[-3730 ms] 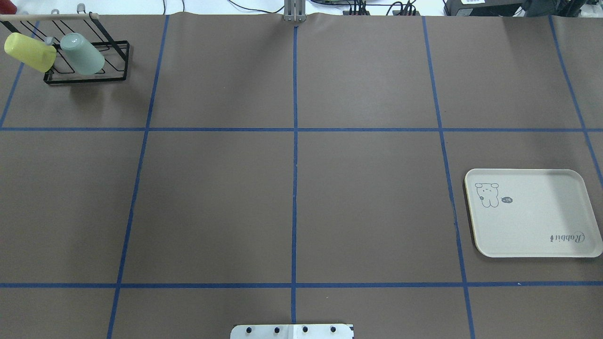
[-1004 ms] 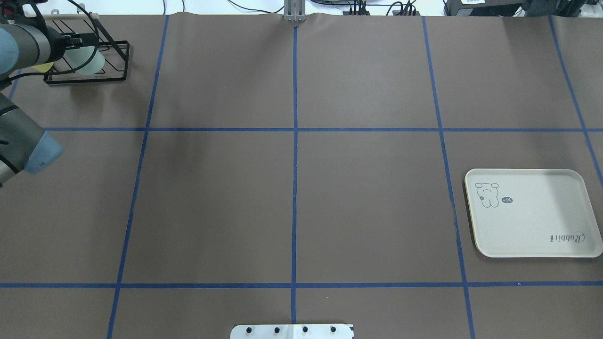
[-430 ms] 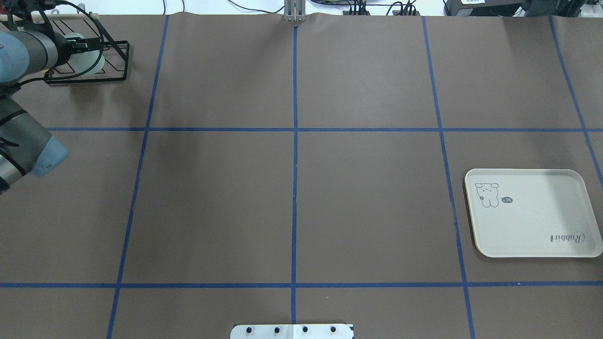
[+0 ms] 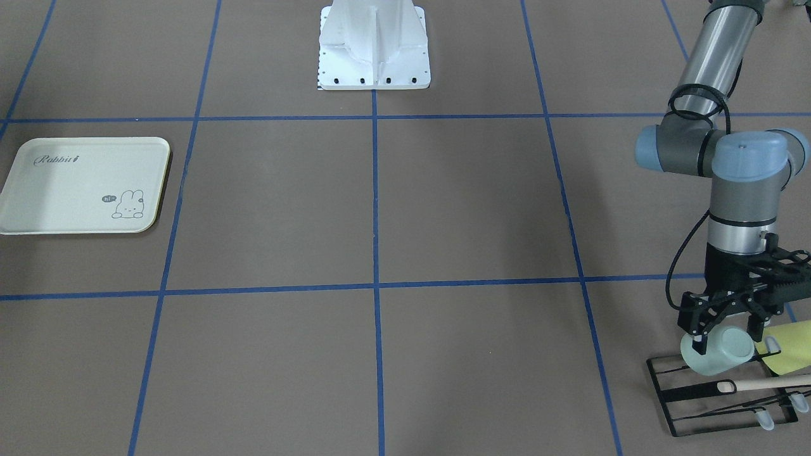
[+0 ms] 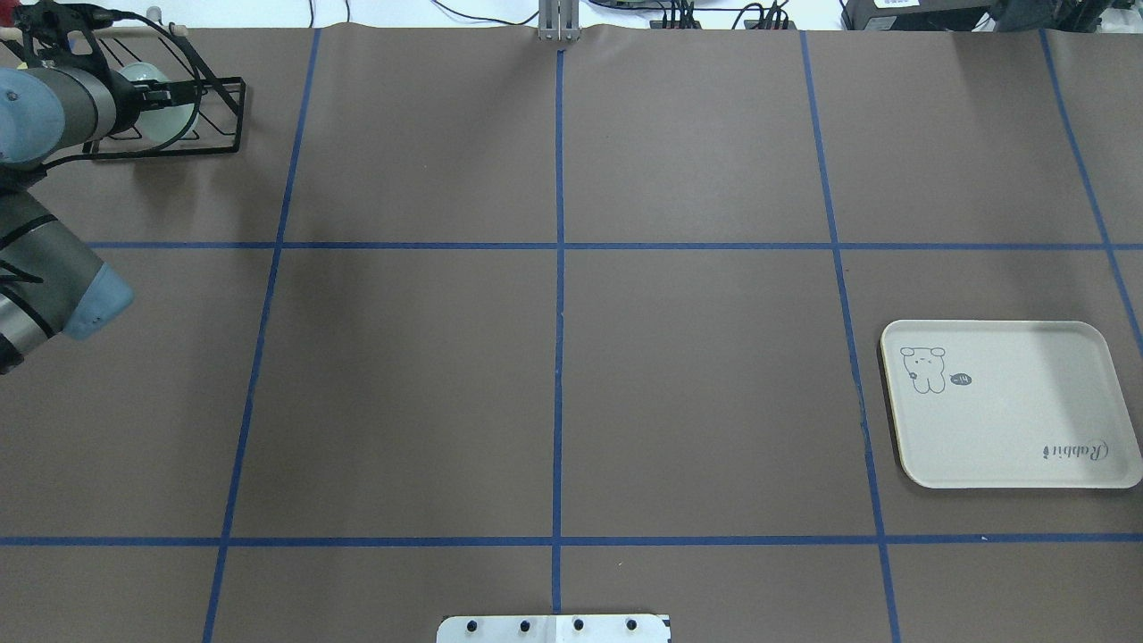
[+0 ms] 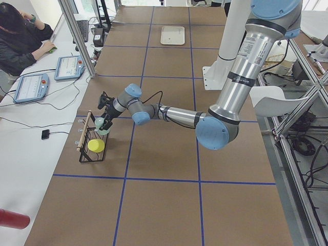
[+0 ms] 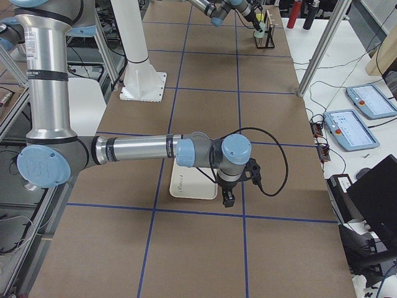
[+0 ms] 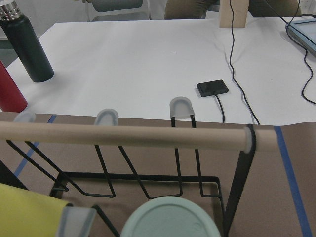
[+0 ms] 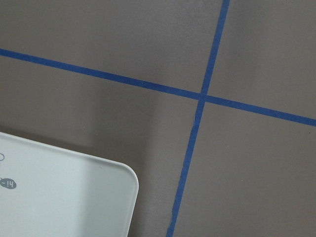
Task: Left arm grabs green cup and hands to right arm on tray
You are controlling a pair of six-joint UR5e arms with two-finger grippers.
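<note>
Reaching farther over the rack (image 4: 659, 396) than a moment ago, the left gripper (image 4: 725, 332) straddles the green cup (image 4: 716, 362), tilted on the rack beside the yellow cup (image 4: 789, 348); whether it squeezes, I cannot tell. Right gripper (image 7: 228, 200) hangs by the tray (image 7: 192, 184) corner, open

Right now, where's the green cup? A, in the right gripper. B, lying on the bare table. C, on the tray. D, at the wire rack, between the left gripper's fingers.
D: the green cup is at the wire rack, with the left gripper straddling it.
</note>
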